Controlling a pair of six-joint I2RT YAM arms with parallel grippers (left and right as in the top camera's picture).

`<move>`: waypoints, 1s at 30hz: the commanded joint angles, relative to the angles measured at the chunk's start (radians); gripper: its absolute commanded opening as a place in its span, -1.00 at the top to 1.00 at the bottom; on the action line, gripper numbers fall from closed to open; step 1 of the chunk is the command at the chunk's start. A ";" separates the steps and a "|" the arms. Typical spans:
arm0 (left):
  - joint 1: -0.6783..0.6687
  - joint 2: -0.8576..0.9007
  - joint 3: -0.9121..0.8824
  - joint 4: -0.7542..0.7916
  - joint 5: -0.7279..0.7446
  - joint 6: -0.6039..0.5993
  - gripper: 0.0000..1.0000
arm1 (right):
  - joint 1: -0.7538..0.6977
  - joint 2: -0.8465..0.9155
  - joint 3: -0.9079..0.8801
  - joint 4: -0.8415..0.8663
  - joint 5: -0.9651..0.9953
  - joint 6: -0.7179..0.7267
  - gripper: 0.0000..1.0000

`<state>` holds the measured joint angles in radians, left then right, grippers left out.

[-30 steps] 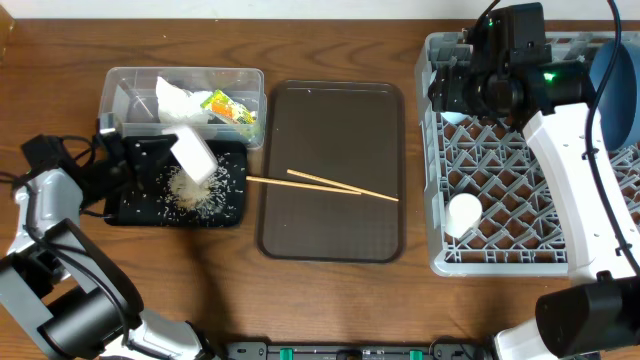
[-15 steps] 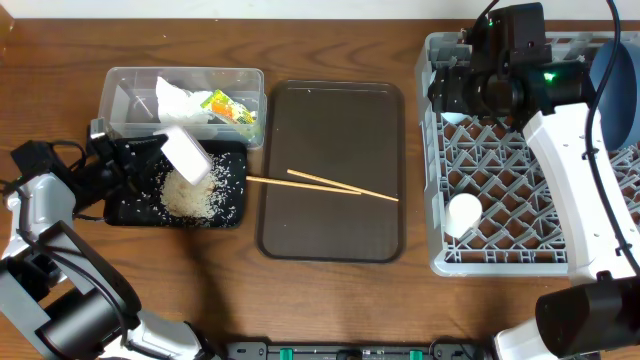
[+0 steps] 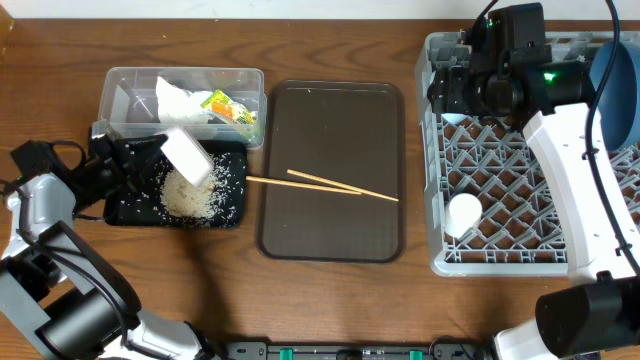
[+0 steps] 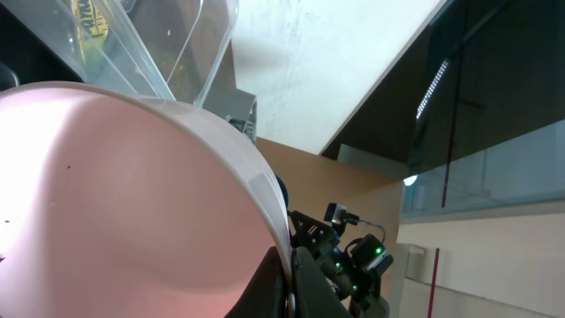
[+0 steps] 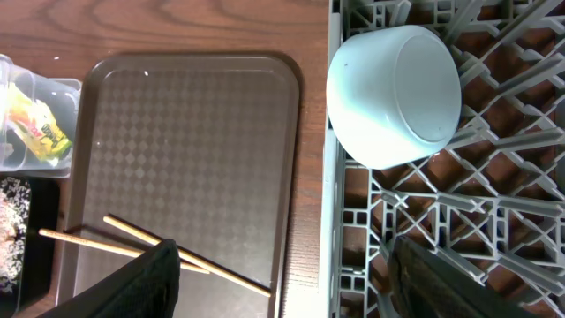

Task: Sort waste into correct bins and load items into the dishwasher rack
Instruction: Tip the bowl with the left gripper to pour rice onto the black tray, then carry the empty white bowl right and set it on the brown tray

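My left gripper (image 3: 152,160) is shut on the rim of the white bowl (image 3: 188,155), which is tipped on its side over the black tray (image 3: 130,208); the bowl (image 4: 132,194) fills the left wrist view, its rim pinched between the fingers (image 4: 309,283). Loose rice (image 3: 195,195) lies heaped in that tray. The clear tub (image 3: 135,80) holds crumpled tissue (image 3: 178,98) and the snack wrapper (image 3: 228,107). Two chopsticks (image 3: 320,184) lie on the brown tray (image 3: 330,120). My right gripper (image 5: 282,256) hangs open over the grey rack's (image 3: 530,160) left edge, beside the upturned light blue bowl (image 5: 395,93).
In the rack a small white cup (image 3: 463,213) lies near the front left, and the dark blue dish (image 3: 615,90) stands at the far right. The right arm reaches across the rack's rear half. Cables trail beside the left arm at the table's left edge.
The left gripper has drawn slightly left with the white bowl, and the rice heap in the black tray has grown. The right arm has stayed in place.
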<state>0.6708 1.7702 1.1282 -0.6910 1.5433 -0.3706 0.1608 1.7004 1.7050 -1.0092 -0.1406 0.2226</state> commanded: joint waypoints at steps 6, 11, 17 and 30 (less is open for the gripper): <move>0.003 0.001 0.023 0.001 0.030 -0.009 0.88 | -0.003 -0.006 0.012 -0.005 0.005 -0.022 -0.52; 0.003 0.001 0.023 0.001 0.030 -0.009 0.88 | -0.003 -0.006 0.012 0.011 0.006 -0.037 -0.54; 0.003 0.001 0.023 0.001 0.030 -0.008 0.88 | -0.002 -0.006 0.012 0.041 0.002 -0.037 -0.72; 0.000 -0.024 0.023 0.002 0.003 0.050 0.88 | -0.003 -0.006 0.012 0.032 0.002 -0.037 -0.99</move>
<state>0.6708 1.7702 1.1282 -0.6910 1.5417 -0.3546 0.1608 1.7004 1.7050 -0.9764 -0.1410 0.1921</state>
